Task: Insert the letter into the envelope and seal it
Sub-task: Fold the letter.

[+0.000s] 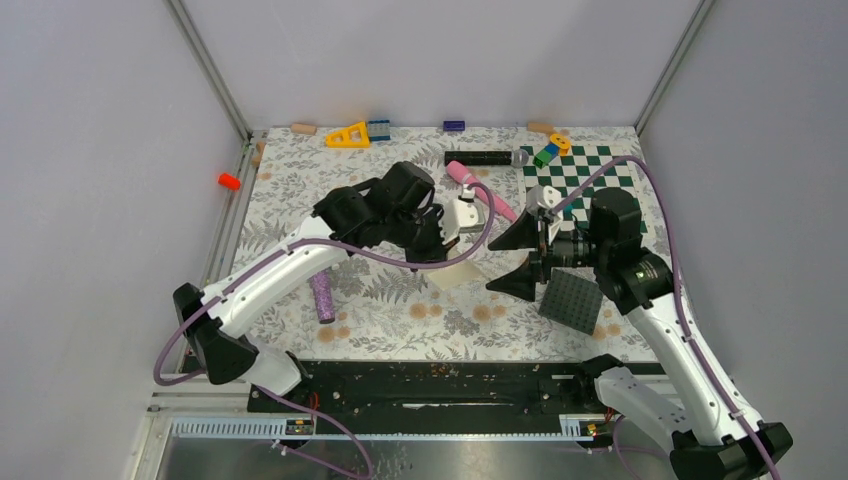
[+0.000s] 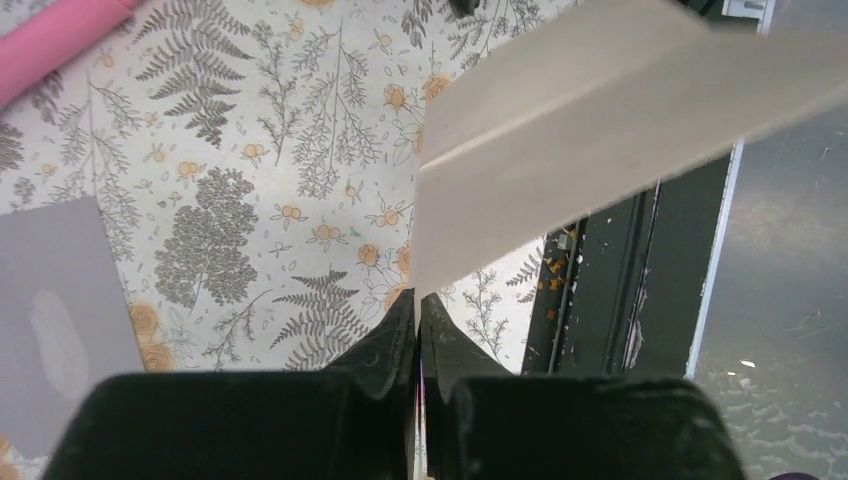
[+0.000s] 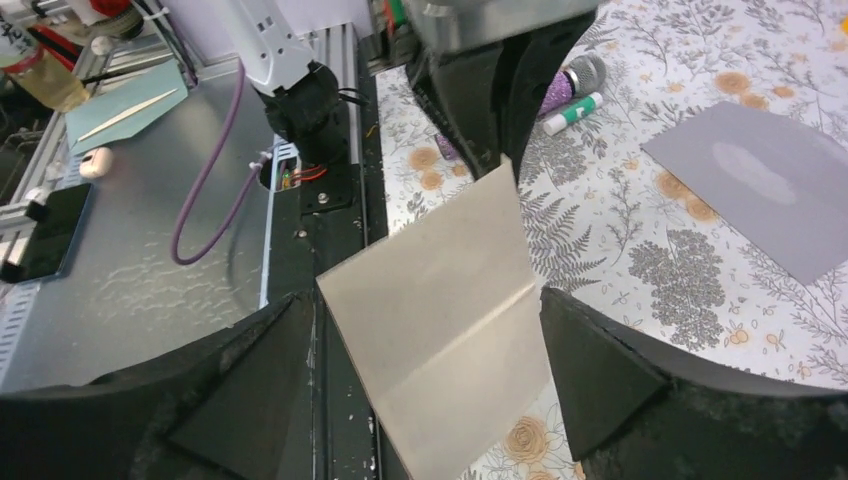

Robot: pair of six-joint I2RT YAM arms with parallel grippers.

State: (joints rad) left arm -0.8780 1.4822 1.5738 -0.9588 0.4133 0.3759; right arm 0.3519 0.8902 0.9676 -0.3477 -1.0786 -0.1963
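Above the floral surface (image 2: 250,200), the left gripper (image 2: 417,310) has its jaws clenched on an edge of the letter (image 2: 560,150), a creased tan sheet held aloft. The right gripper (image 3: 428,300) has its jaws spread either side of the sheet, apparently not touching it. The envelope (image 3: 760,180) lies flat nearby.

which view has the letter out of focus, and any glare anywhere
Left wrist: the letter looks soft, its upper edge smeared. Right wrist: the letter is sharper, crease clear; pale patch on the envelope, maybe glare. Top external: even light, faint shadows.
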